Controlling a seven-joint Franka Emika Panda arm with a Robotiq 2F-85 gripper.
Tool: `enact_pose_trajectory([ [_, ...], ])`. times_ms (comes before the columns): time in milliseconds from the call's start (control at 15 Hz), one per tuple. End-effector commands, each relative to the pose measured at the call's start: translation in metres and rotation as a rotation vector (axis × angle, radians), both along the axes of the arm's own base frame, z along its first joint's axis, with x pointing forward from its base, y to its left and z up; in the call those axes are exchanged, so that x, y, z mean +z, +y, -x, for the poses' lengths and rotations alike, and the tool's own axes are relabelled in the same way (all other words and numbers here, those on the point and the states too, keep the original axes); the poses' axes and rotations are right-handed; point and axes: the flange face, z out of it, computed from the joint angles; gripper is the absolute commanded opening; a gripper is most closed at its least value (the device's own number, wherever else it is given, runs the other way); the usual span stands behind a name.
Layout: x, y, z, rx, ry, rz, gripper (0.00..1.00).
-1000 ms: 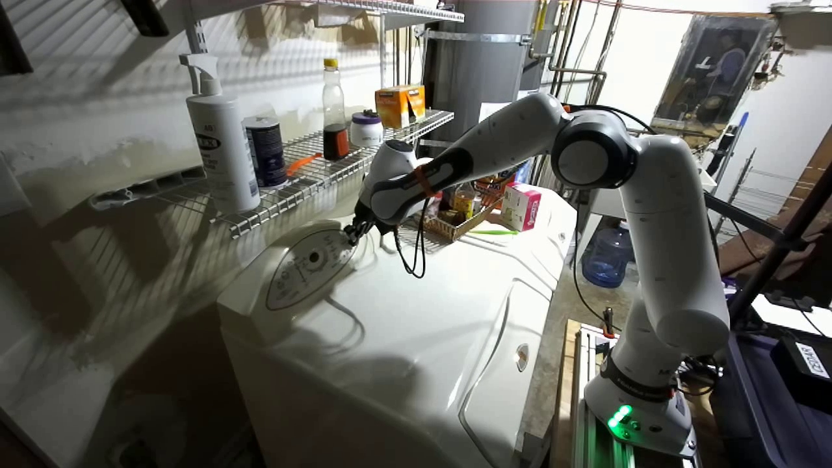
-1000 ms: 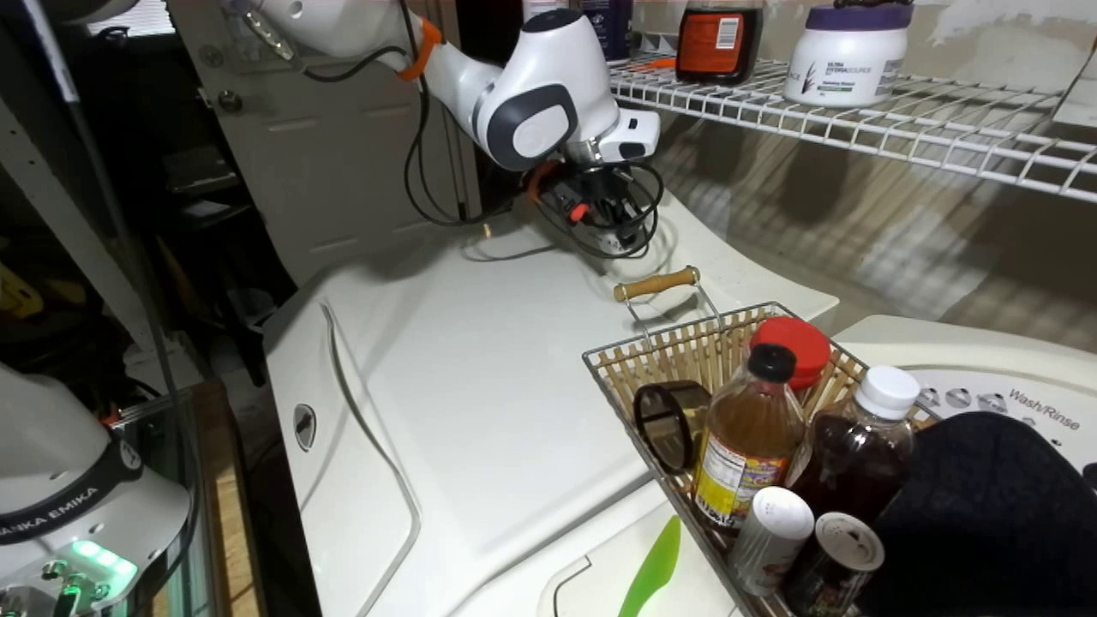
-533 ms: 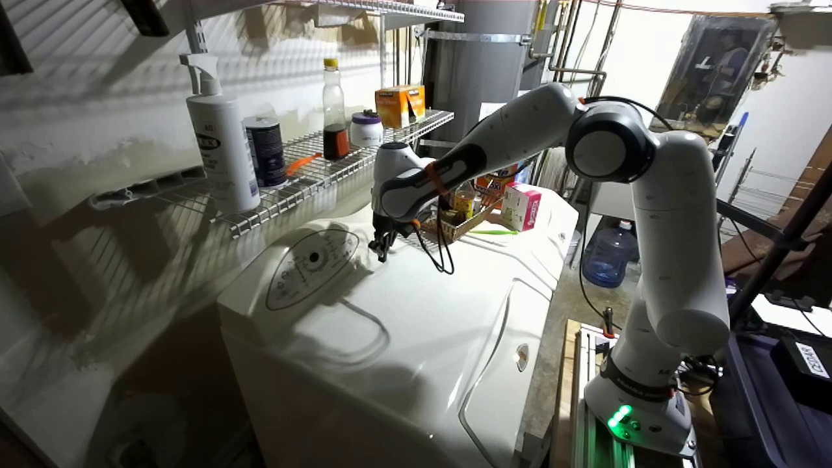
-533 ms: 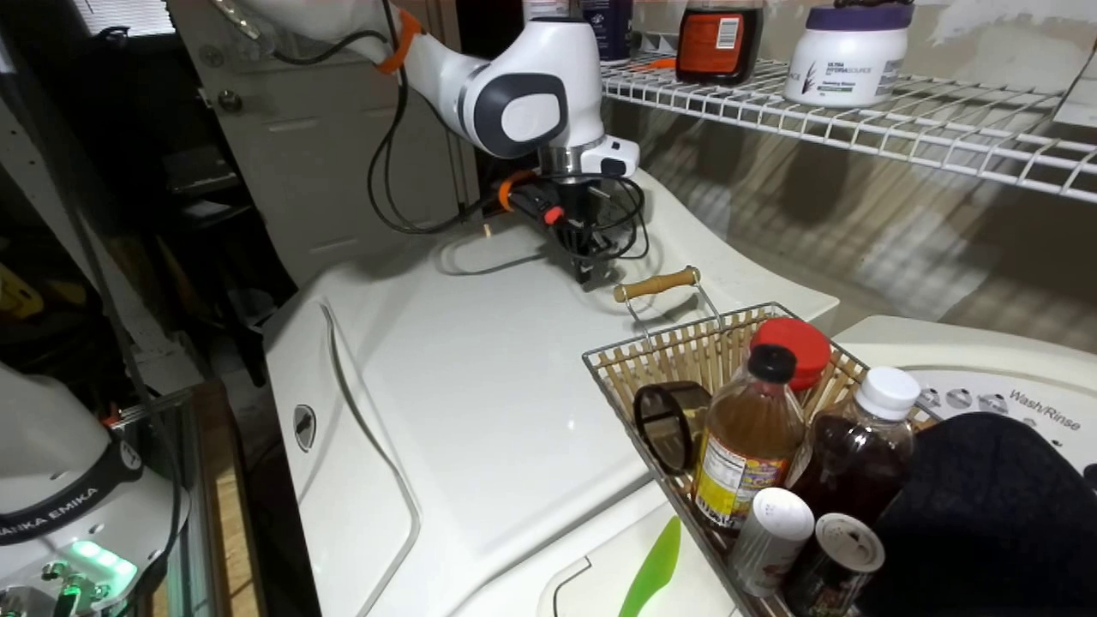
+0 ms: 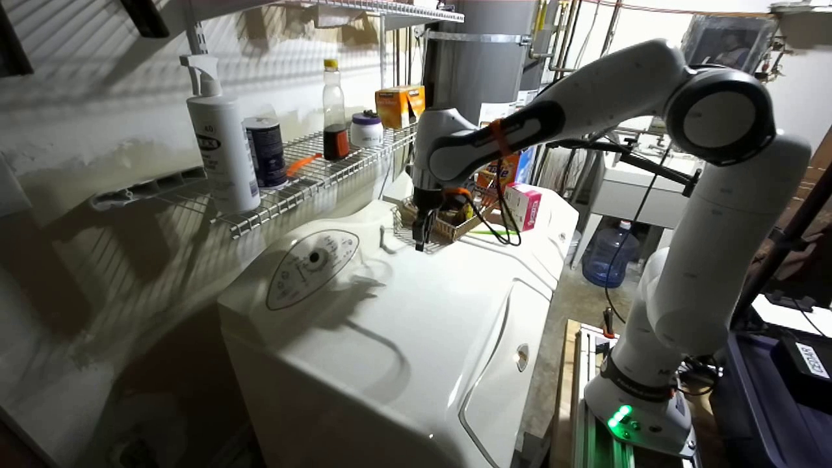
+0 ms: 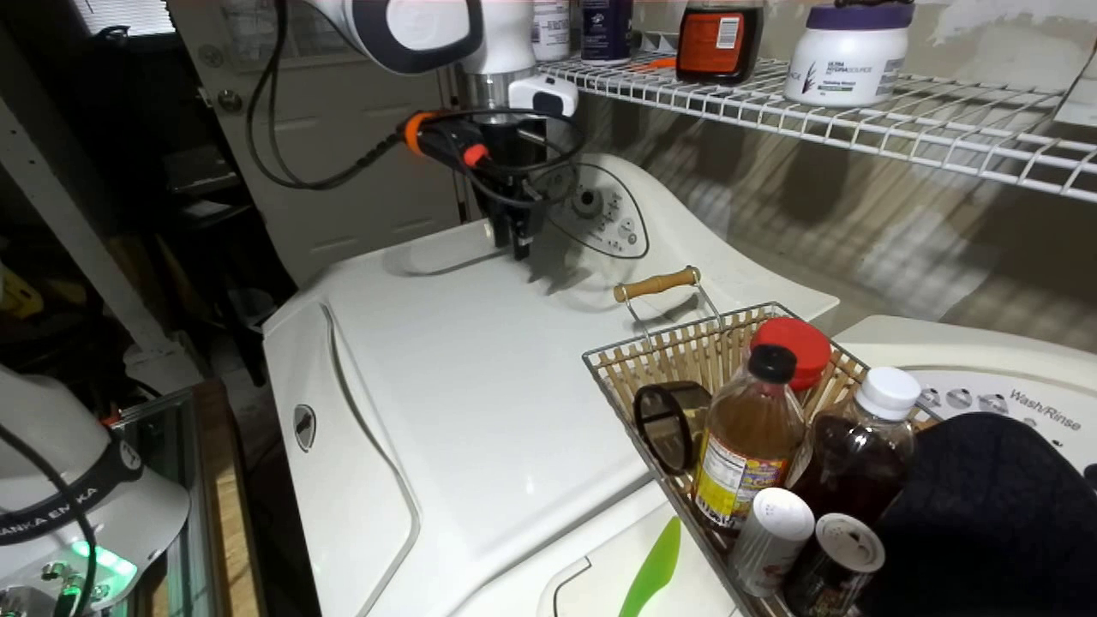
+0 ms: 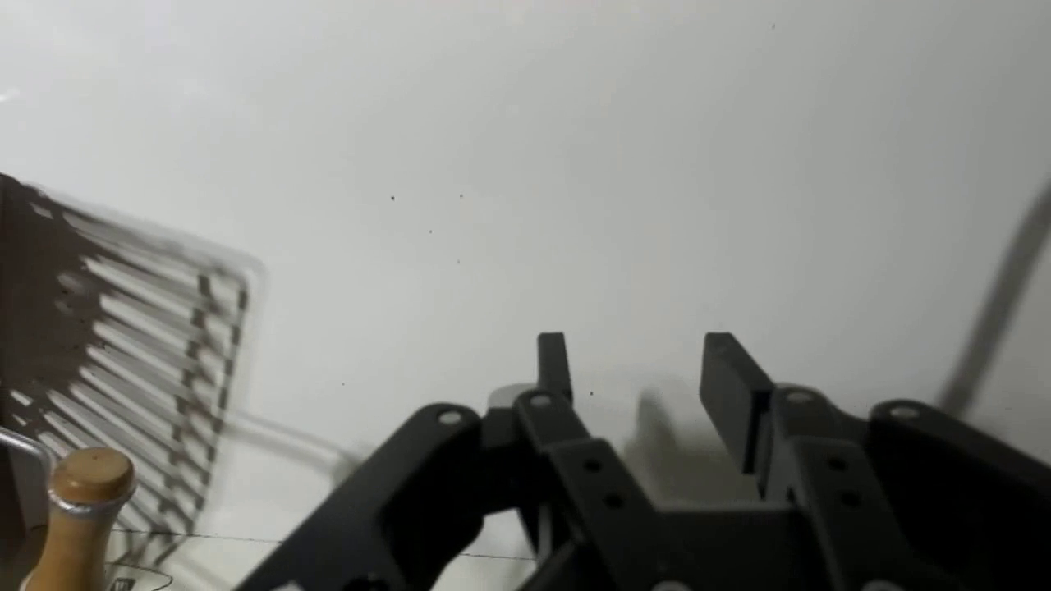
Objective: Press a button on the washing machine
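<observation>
Space is left between the fingers point(image 7: 554, 365) of the gripper point(image 7: 631, 365), which are parted partway; nothing is gripped. It is suspended above the white top of the washing machine point(image 5: 416, 338), apart from the oval control panel point(image 5: 305, 279). In an exterior view, the machine is set between the arm's base point(image 5: 640, 416) on the right and a wire shelf point(image 5: 292, 200) on the left. A basket point(image 6: 698, 351) of bottles point(image 6: 746, 446) is seen at the near right in an exterior view.

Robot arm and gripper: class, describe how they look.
The arm is white, rounded, with dark-grey panels, an orange band, looping black cables and green base lights. White lettering marks the black base ring. The gripper is black, with two angular, linked fingers.
</observation>
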Motion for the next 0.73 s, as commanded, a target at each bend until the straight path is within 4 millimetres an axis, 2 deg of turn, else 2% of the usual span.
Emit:
enact_pose_trajectory([
  [0, 0.04, 0.0, 0.068, 0.063, -0.09, -0.023, 0.78],
  [200, 0.072, -0.007, 0.11, 0.062, -0.18, -0.059, 1.0],
  [333, 0.088, -0.009, 0.128, 0.11, -0.278, -0.007, 1.0],
  [400, 0.082, -0.01, 0.101, 0.066, -0.19, -0.024, 0.96],
  [467, 0.089, -0.011, 0.111, 0.079, -0.231, -0.019, 1.0],
  [667, 0.092, -0.009, 0.126, 0.092, -0.264, -0.017, 1.0],
])
